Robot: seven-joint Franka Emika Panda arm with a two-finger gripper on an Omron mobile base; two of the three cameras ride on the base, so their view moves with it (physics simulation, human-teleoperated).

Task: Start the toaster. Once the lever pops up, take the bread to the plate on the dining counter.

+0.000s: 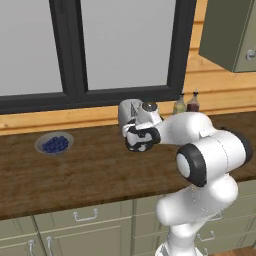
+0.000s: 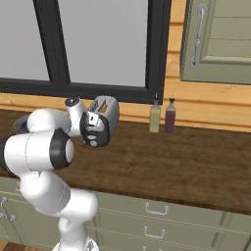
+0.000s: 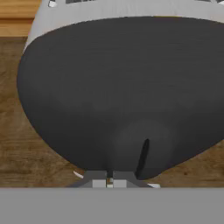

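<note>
The silver-grey toaster point(image 2: 109, 113) stands on the wooden worktop below the window, and an orange-tan bread point(image 2: 102, 106) slice shows in its top slot. My gripper point(image 3: 110, 181) is shut, its tips together and pressed low against the toaster's rounded black end panel point(image 3: 118, 87). A thin dark slot point(image 3: 143, 157) runs down that panel just right of the tips. I cannot make out the lever. From the left base view, the hand point(image 1: 139, 137) covers the front of the toaster point(image 1: 128, 110). The plate and the dining counter are out of view.
A grey bowl of blue berries point(image 1: 54, 144) sits left of the toaster on the worktop point(image 1: 95, 175). Two bottles point(image 2: 162, 115) stand against the wall to its right. A wall cabinet point(image 2: 218, 39) hangs above them, and drawer fronts point(image 2: 157, 220) run below the worktop's edge.
</note>
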